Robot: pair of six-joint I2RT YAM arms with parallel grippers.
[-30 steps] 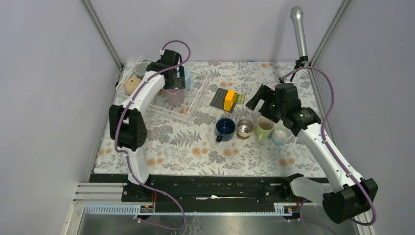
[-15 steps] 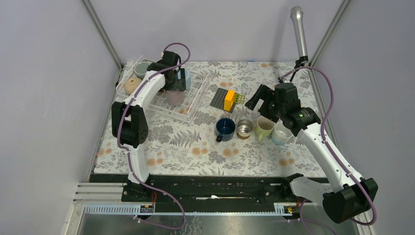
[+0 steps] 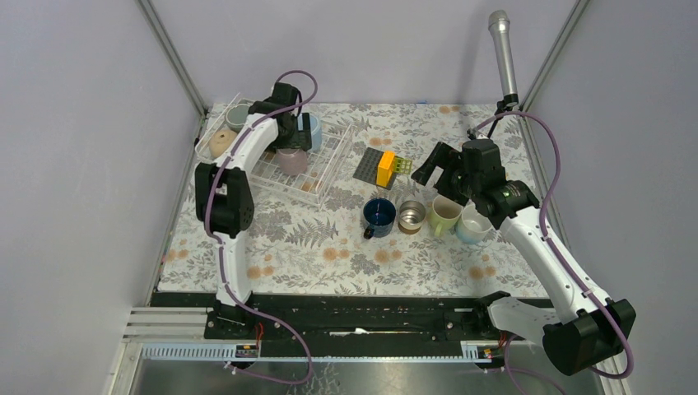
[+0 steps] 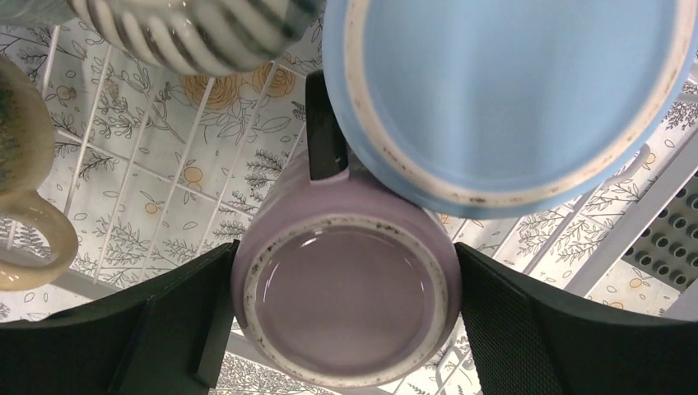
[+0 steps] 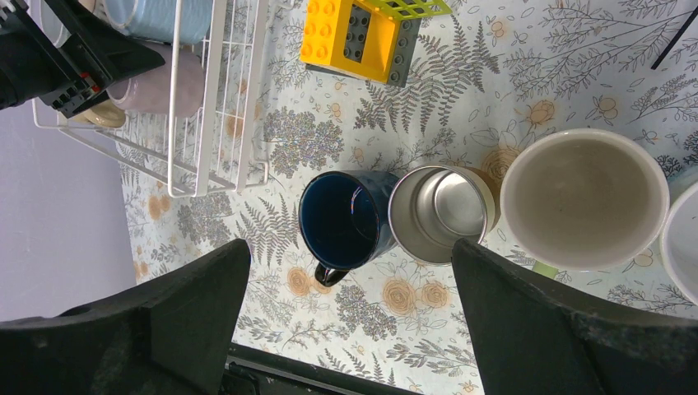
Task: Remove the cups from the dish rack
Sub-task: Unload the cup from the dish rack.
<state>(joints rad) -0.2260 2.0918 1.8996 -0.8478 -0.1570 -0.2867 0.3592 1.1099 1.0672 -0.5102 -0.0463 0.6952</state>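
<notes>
Straddling the mauve mug (image 4: 346,309), the left tool (image 4: 344,276) has one finger (image 4: 165,329) at each side of it. The jaws are spread wide and their inner faces meet the mug's outline, but I cannot tell whether they press it. The mug stands mouth down in the dish rack (image 3: 328,171), its base towards the wrist camera. The base of the light blue mug (image 4: 510,90) overlaps it on the far side.

Against a second ago, the left arm's elbow has swung up towards the rack and the tool sits a little deeper over it. The mauve mug has not shifted. The right arm holds the same pose.

The rack also carries a ribbed grey-white mug (image 4: 189,33), a tan mug (image 4: 25,189) and, at its far left corner, a grey mug (image 3: 239,115). Outside it, on the bench (image 3: 313,239), four mugs stand mouth up in a row: navy mug (image 5: 344,220), steel mug (image 5: 440,212), pale green mug (image 5: 583,197) and white mug (image 3: 474,225).

The right tool (image 5: 350,247) hangs above that row with its jaws fully apart and nothing in them.
</notes>
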